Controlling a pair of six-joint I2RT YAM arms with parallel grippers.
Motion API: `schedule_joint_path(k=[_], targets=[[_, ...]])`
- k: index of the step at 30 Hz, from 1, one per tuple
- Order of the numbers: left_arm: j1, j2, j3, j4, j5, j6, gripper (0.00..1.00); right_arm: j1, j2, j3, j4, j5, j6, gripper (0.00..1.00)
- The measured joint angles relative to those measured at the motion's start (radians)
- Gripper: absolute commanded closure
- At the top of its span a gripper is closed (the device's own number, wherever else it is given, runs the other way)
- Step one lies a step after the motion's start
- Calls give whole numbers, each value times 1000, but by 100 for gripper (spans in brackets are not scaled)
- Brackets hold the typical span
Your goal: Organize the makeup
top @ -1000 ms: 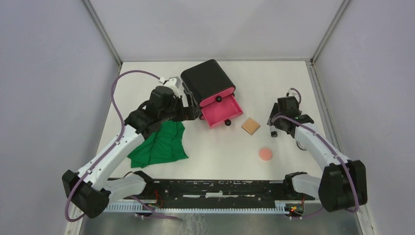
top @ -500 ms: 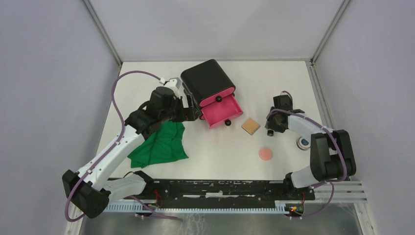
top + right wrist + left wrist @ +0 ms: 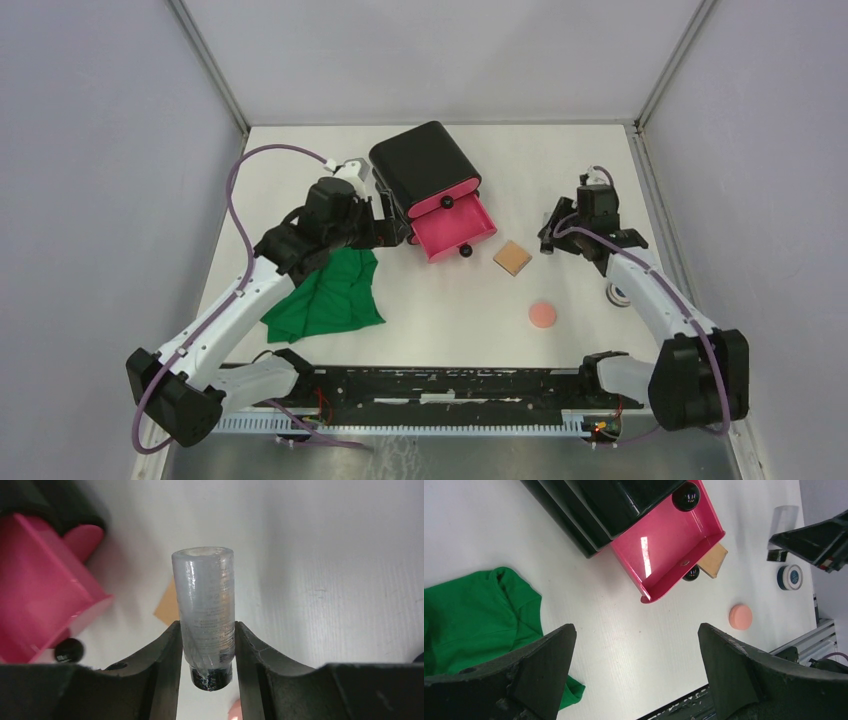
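Note:
My right gripper [image 3: 549,238] is shut on the grey-black tube [image 3: 205,600], black cap away from the wrist, and holds it above the table to the right of the open pink drawer [image 3: 455,228]. The tan square pad [image 3: 512,257] lies by the drawer's front knob. The pink round puff [image 3: 542,314] lies nearer the arms. The white-rimmed compact [image 3: 620,295] sits beside my right forearm. My left gripper [image 3: 392,232] is open and empty, left of the drawer, over the green cloth's far edge. The orange sponges are out of view.
The black box [image 3: 425,165] stands at the back centre with its lower pink drawer [image 3: 669,545] pulled out and empty. The green cloth [image 3: 328,293] lies crumpled at the left. Grey walls close in the table on three sides.
My right gripper has lifted the tube and moved it away from the near edge, a little left. The right arm shifted and partly covers the compact. The left arm has not moved.

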Motion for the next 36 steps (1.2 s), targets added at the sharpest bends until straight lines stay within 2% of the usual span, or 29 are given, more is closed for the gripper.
schedule_joint_path(k=[8, 12, 17, 22, 29, 32, 36], targets=[[0, -13, 0, 0, -41, 0, 1, 100, -131, 32, 51, -84, 245, 76], [0, -24, 0, -1, -52, 0, 1, 219, -100, 51, 89, -66, 382, 76], [0, -33, 0, -3, -55, 0, 1, 334, 18, 103, 166, -33, 513, 74], [0, -50, 0, -11, -71, 0, 1, 381, 127, 138, 225, 12, 592, 64], [0, -70, 0, -26, -78, 0, 1, 418, 246, 215, 271, 50, 639, 39], [0, -71, 0, -26, -78, 0, 1, 424, 277, 248, 279, 40, 641, 36], [0, -69, 0, -19, -77, -1, 1, 424, 281, 256, 299, 20, 634, 36]])
